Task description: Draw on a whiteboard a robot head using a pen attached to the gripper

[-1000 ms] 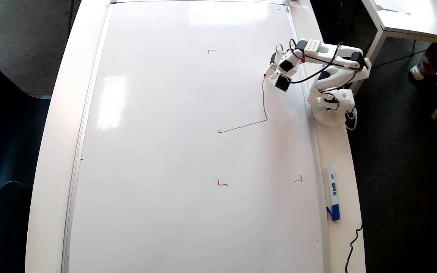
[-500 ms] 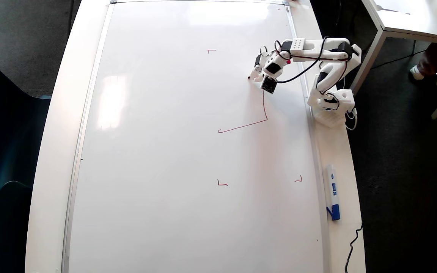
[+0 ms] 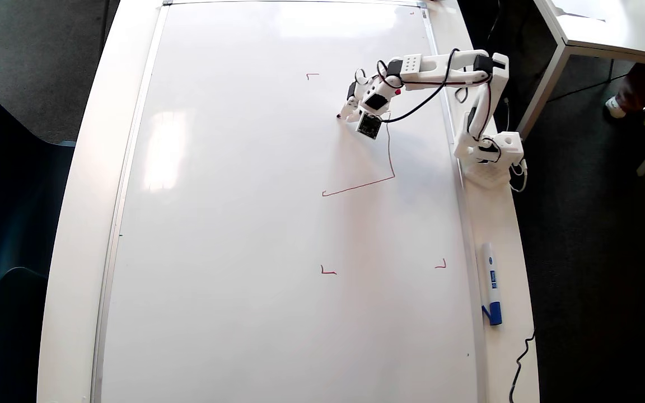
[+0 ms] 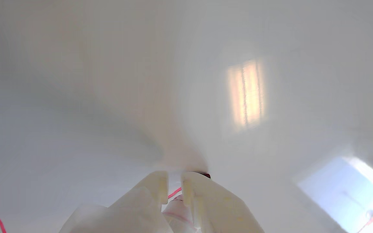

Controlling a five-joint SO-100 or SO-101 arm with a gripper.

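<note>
The hand [image 3: 347, 113] was over the upper right part of the whiteboard [image 3: 233, 224] in the overhead view, closed on the pen [image 3: 340, 116], whose tip touched the board. In the wrist view the two fingers [image 4: 160, 186] stood narrow, with the pen [image 4: 202, 175] between them. The robot head [image 3: 381, 168] was only two red lines meeting at a corner, just below the hand, and a third still being drawn. A blue-capped marker [image 3: 490, 282] lay on the desk [image 3: 501, 224] beside the board, well apart.

The pen [image 3: 340, 115], tip on the glossy whiteboard [image 3: 244, 224], has left an unfinished red robot head [image 3: 381, 168].
</note>
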